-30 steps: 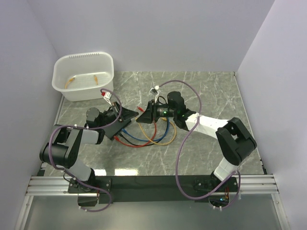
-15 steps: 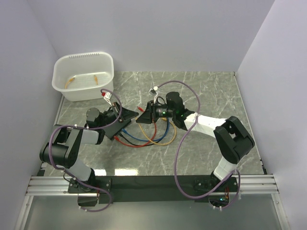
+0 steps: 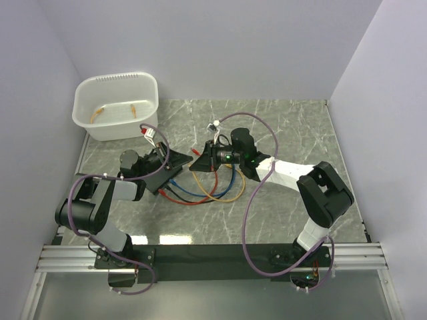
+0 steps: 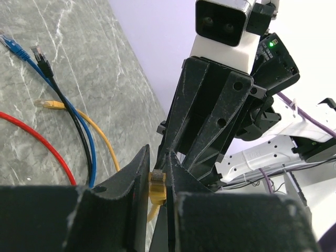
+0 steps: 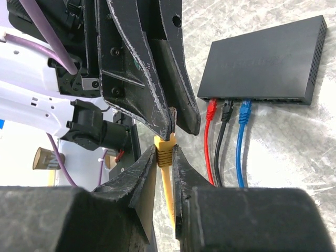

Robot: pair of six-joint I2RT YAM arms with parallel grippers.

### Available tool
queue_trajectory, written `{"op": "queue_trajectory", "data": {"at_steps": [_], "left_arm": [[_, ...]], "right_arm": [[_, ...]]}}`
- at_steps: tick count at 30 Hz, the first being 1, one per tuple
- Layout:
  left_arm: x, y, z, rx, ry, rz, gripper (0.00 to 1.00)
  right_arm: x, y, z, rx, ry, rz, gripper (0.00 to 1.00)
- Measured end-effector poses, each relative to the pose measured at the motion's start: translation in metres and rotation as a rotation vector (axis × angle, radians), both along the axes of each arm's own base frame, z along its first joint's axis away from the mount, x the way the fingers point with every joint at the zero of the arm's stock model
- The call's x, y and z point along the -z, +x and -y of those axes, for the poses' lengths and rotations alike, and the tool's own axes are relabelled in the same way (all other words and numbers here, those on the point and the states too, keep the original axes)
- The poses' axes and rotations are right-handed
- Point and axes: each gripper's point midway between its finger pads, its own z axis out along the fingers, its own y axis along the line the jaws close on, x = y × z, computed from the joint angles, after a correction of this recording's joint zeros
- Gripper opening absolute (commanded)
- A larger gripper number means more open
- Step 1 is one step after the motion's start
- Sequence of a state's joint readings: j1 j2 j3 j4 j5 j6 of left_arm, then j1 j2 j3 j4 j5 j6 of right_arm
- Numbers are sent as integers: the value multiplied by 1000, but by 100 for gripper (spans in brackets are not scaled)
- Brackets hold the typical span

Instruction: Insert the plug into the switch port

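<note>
The plug (image 5: 164, 156) is yellow, on a yellow cable (image 5: 169, 202), and hangs above the marble table between both grippers. My right gripper (image 5: 164, 150) is shut on its ribbed boot. My left gripper (image 4: 158, 160) is shut on the plug (image 4: 157, 185) at its clear tip, meeting the right one nose to nose (image 3: 189, 162). The switch (image 5: 262, 63) is a flat black box lying on the table beyond the grippers. Red, black and blue plugs sit in ports along its near edge. In the top view the switch (image 3: 159, 181) lies partly under the left arm.
A white tub (image 3: 117, 107) stands at the back left. Red, blue, black and yellow cables (image 3: 213, 190) loop on the table between the arms. Loose blue (image 4: 16, 50), black (image 4: 39, 52) and yellow (image 4: 47, 104) cable ends lie on the marble.
The right gripper has closed on the plug. The left arm and the switch have not moved.
</note>
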State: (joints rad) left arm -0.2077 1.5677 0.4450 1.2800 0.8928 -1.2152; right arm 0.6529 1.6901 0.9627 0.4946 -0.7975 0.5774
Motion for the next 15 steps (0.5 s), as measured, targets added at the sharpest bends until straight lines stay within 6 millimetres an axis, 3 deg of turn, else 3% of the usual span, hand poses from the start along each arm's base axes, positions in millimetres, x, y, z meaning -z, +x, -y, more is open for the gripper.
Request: {"op": "queue_trajectory", "data": {"at_steps": [4, 5, 8, 11, 15], "left_arm": [[-2, 0, 0, -4, 14, 39, 23], [-4, 0, 0, -7, 19, 57, 36], [-12, 2, -3, -50, 47, 112, 52], [-22, 9, -10, -144, 85, 148, 62], [-26, 23, -25, -290, 140, 159, 64]], "right_arm": [[1, 0, 0, 0, 0, 3, 0], [0, 0, -1, 0, 3, 8, 0], [1, 0, -1, 3, -3, 22, 0], [7, -1, -1, 21, -37, 36, 0], [16, -6, 0, 48, -109, 60, 0]]}}
